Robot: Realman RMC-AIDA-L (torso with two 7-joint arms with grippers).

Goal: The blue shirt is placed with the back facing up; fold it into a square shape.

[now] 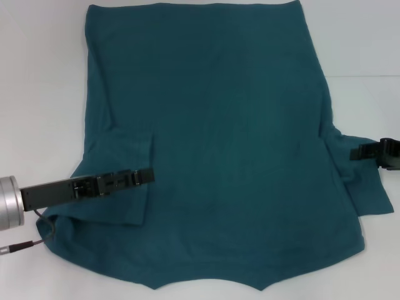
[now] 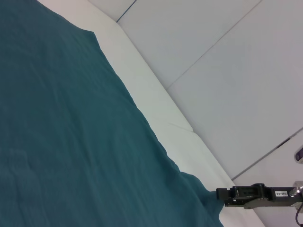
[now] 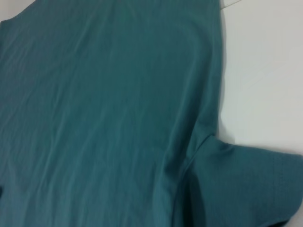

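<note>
Head view: blue shirt (image 1: pixel 231 144) flat on bench (image 1: pixel 37 75); left sleeve folded inward under left claw (image 1: pixel 149 175), right claw (image 1: pixel 354 152) at right sleeve; neither claw's opening discernible.

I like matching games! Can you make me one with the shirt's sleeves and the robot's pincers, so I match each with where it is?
Column one:
1. left sleeve
2. right sleeve
3. left pincer
4. right pincer

Column two:
A. spread flat, sticking out sideways from the blue shirt
B. at the edge of the folded-in sleeve
C. folded inward over the shirt's body
D. above the sleeve that sticks out

Pairs: 1-C, 2-A, 3-B, 4-D
</note>
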